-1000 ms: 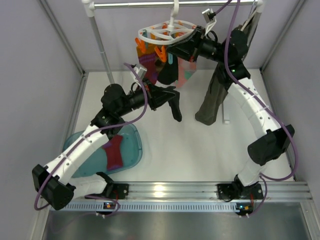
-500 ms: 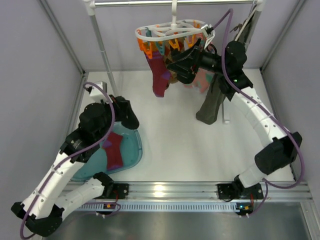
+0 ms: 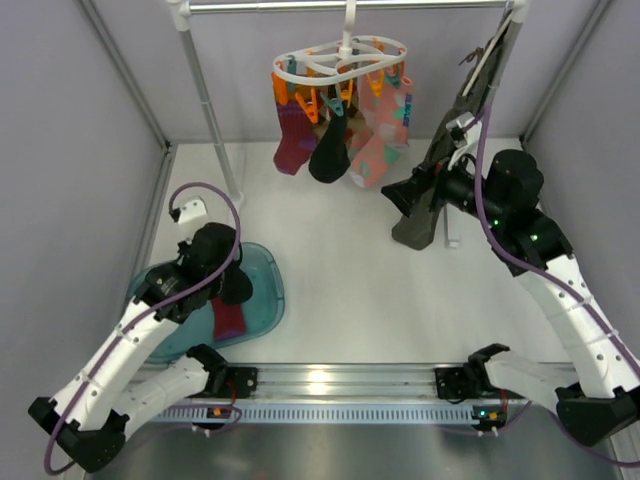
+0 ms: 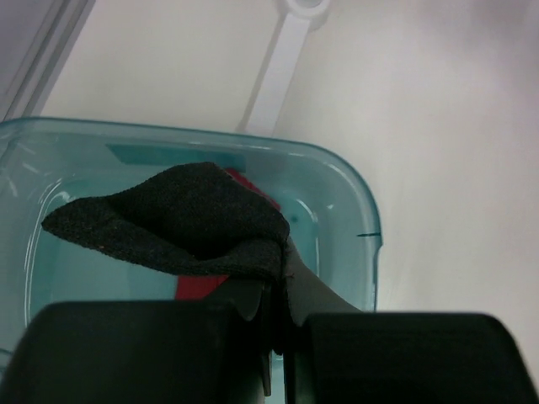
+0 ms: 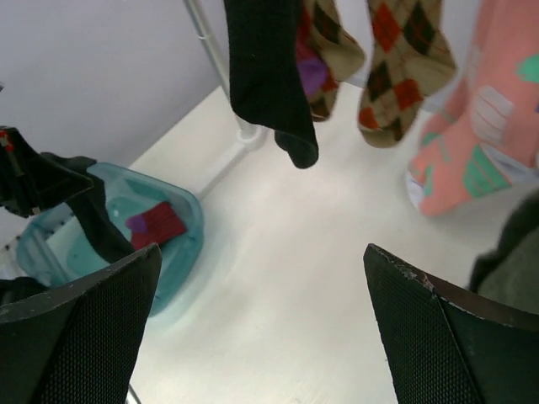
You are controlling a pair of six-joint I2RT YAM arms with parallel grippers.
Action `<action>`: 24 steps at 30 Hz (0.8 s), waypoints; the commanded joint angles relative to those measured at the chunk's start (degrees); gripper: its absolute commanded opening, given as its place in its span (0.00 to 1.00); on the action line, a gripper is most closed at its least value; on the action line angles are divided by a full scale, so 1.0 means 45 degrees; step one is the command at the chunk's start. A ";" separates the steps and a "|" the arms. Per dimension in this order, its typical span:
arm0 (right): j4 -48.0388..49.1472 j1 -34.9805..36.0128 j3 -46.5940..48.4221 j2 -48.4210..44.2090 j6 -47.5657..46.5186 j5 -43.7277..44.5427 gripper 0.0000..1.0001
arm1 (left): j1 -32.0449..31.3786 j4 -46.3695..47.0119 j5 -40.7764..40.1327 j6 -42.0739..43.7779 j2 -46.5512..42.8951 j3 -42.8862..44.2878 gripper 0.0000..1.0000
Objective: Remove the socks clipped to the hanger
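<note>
Socks (image 3: 335, 150) are hanging in a bunch from the white oval hanger (image 3: 345, 62) at the upper centre of the overhead view. A maroon sock (image 3: 293, 140) is on the left, a hanging black sock (image 3: 328, 157) in the middle and a pink patterned sock (image 3: 382, 140) on the right, all pinched by orange and teal clips. The right wrist view is also catching two tan argyle socks (image 5: 404, 59) behind them. The hanger is hooking over the rail (image 3: 300, 7) along the top edge, with bare white table (image 3: 350, 270) lying open beneath and grey walls closing in on both sides. At lower left, the left gripper (image 3: 236, 287) is pinching a loose black sock (image 4: 181, 223) tight between closed jaws above the teal bin (image 3: 265, 275), where a second maroon sock (image 3: 228, 320) is lying. At right centre, the right gripper (image 3: 393, 195) is pointing leftward, jaws spread wide and empty, just beside the olive garment (image 3: 415, 228), its arm bending back toward the lower right corner.
</note>
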 commanded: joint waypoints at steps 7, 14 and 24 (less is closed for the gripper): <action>-0.0927 -0.0052 -0.0469 -0.0396 -0.0545 0.1937 0.99 | 0.0422 -0.0693 0.0545 -0.1773 0.0824 -0.0951 0.33; -0.0442 -0.0403 -0.0507 -0.0239 -0.0389 0.2271 0.99 | 0.0402 -0.0674 0.2240 -0.1169 -0.0521 -0.0093 0.98; 0.3114 -0.0463 -0.2343 -0.1098 0.0723 0.0124 0.99 | 0.0383 1.0850 1.0599 0.3828 0.1172 -0.1204 0.98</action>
